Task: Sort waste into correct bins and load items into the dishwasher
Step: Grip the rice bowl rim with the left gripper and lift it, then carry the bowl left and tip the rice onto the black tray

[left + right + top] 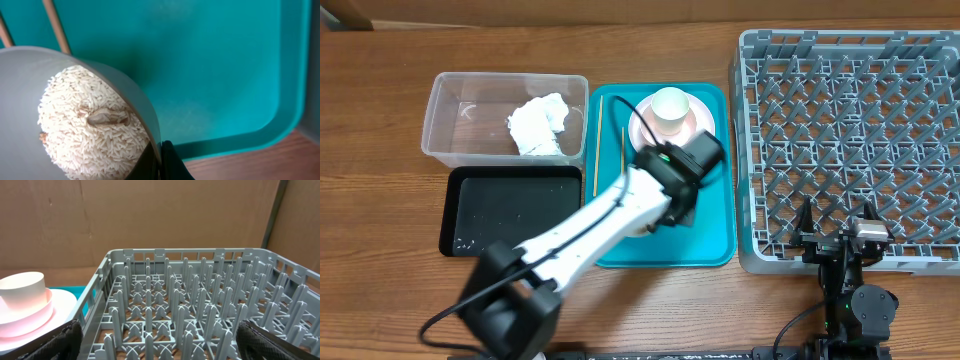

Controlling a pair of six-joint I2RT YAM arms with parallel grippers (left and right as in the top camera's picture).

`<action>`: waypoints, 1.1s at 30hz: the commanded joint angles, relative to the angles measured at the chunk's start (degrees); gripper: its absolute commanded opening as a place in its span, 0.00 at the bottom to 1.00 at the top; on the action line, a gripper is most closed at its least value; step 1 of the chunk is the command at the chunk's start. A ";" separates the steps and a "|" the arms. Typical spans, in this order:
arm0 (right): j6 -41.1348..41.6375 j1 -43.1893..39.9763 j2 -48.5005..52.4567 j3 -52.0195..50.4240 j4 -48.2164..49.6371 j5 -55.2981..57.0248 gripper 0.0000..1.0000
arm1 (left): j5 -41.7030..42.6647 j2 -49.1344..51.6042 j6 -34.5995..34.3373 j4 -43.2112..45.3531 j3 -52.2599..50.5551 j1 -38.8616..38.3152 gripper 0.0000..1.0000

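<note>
While side by side, chopsticks (599, 145) front-to-back

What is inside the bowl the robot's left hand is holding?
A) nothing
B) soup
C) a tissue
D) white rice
D: the left wrist view shows white rice heaped inside the grey bowl, whose rim the left gripper pinches.

No readable text, labels, brands, numbers or signs appear in any view.
</note>
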 commanded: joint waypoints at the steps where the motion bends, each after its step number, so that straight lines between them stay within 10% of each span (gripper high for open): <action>1: -0.35 -0.13 -0.39 -0.59 0.15 0.37 1.00 | 7.30 -5.92 4.46 -0.55 1.81 5.09 0.04; 33: -0.35 -0.13 -0.42 -0.59 0.15 0.37 1.00 | 30.12 -10.03 17.46 -8.46 1.27 36.89 0.04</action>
